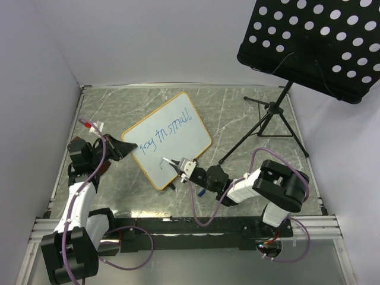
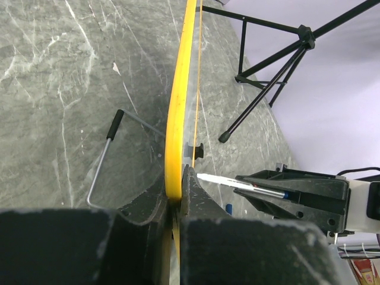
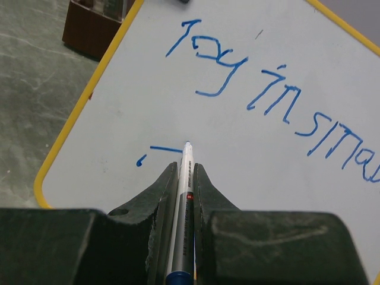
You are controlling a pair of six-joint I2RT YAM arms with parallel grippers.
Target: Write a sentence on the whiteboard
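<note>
Right tool [image 3: 186, 168]: clamped the marker [image 3: 187, 152], tip touching whiteboard [image 3: 119, 119] below the sentence [image 1: 168, 130].
Left tool [image 2: 176, 193]: pinched the whiteboard's edge.
Technique: strokes probably needed light, steady pressure.

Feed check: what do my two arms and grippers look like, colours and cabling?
The left arm and right arm both have white links and bulky black joint housings, each trailing a looping purple cable. The left gripper and right gripper have matte black, wedge-shaped fingers.

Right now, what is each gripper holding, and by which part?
Left gripper clamps the whiteboard by its yellow frame; right gripper pinches the marker by its barrel.
</note>
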